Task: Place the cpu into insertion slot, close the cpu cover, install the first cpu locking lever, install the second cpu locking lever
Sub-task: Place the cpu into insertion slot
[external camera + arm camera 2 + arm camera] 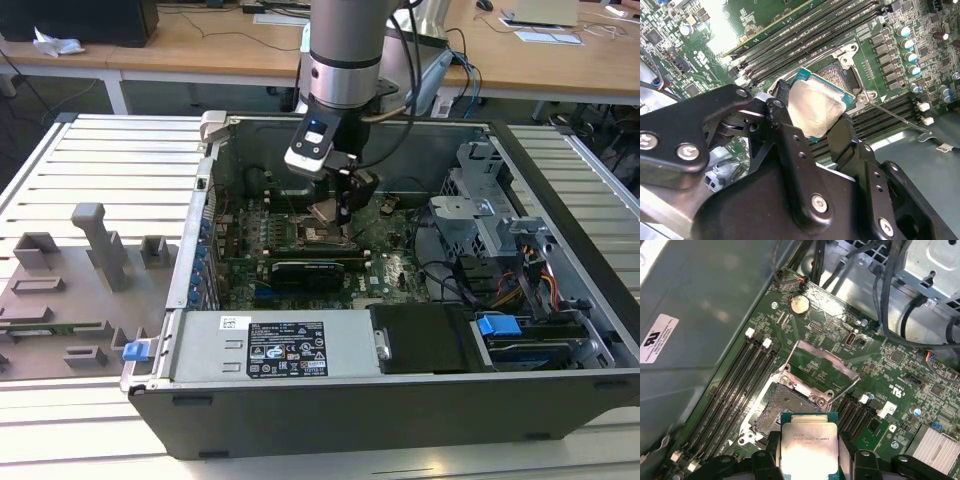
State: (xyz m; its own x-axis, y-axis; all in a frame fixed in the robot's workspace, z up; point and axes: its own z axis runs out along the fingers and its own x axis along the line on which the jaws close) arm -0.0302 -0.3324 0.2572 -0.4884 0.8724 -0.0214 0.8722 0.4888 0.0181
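The cpu [807, 445], a small square chip with a pale metal top, is pinched at two opposite edges by my gripper [807, 456], which is shut on it. It hangs tilted just above the insertion slot [785, 407], whose dark centre lies bare in the green motherboard [900, 390]. The cpu cover [829, 359] stands swung up at the slot's far side. In the second wrist view the cpu [815, 107] sits between black fingers [782, 117] over the slot [845, 75]. A thin locking lever [892, 114] sticks out beside it. The exterior view shows the gripper [335, 205] low inside the case.
Long black memory slots [735, 390] run beside the socket. Cables [890, 300] and a drive cage [490, 200] crowd the exterior view's right. A power supply [270, 345] lines the near case wall. A grey fixture [100, 250] lies on the table outside the case.
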